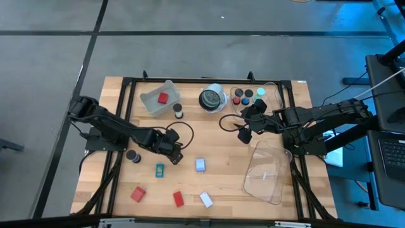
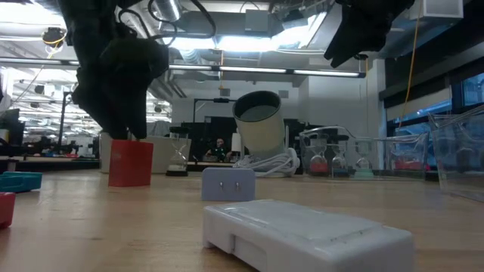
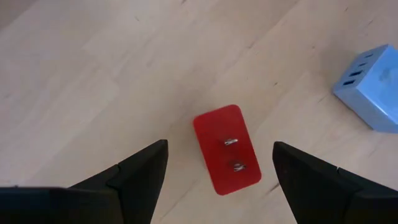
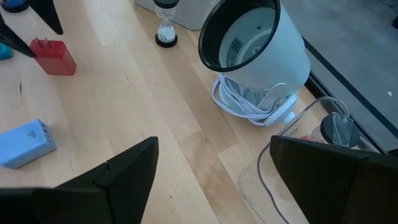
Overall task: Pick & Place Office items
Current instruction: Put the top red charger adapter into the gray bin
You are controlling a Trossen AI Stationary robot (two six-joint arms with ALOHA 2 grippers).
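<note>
Pale wood forms the worktop point(image 1: 215, 158), framed by black rails over a grey floor. From above, the left gripper point(image 1: 174, 154) hangs over the middle-left of the boards and the right gripper point(image 1: 245, 132) over the right-centre, near a white-and-black round object point(image 1: 212, 99). Scattered office items lie toward the near edge: a teal block point(image 1: 159, 170), a pale-blue block point(image 1: 200, 165), two red blocks point(image 1: 138, 193) point(image 1: 178, 199) and a white block point(image 1: 206, 199). One clear tray point(image 1: 158, 97) holds another red piece; a second tray point(image 1: 266, 172) lies at the right.

At table height, a red block point(image 2: 130, 162) stands upright just below the left gripper, not touched by it; a white block point(image 2: 302, 234) lies nearest the camera.

Left wrist view: its jaws are spread wide and empty, with a red block point(image 3: 226, 149) with two metal prongs lying on the wood between them.

Right wrist view: these jaws are also spread and hold nothing, above bare wood near the round object.
</note>
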